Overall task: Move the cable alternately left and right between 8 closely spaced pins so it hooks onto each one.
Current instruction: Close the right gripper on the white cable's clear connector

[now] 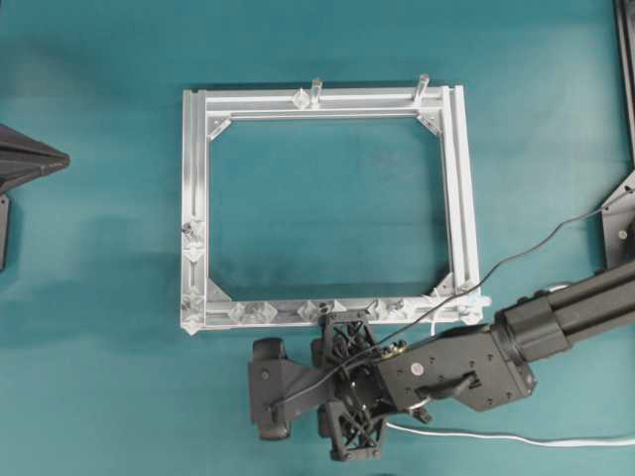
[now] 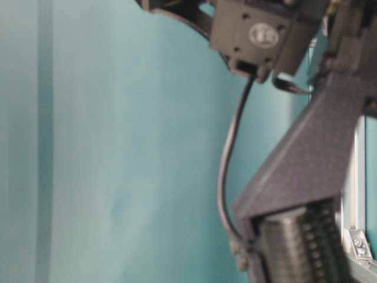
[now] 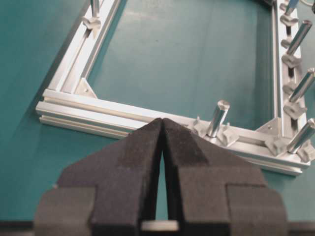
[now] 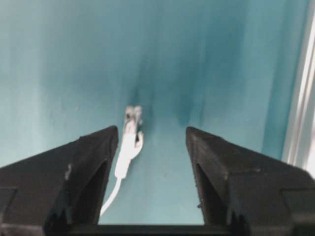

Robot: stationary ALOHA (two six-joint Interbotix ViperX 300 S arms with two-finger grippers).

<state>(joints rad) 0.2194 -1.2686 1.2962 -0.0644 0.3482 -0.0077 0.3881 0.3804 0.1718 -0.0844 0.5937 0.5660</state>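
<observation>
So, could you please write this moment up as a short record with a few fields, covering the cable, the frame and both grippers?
surface: teal table
frame: square silver aluminium frame, flat on the table
pins: small translucent whitish diamond-shaped clips along the near rail and left rail
posts: upright grey metal posts on the frame
cable: long thin white cord lying on the table, plug end between the right jaws, not gripped
right gripper: open
left gripper: shut, empty, facing the frame
threading: no hooked pin visible
</observation>
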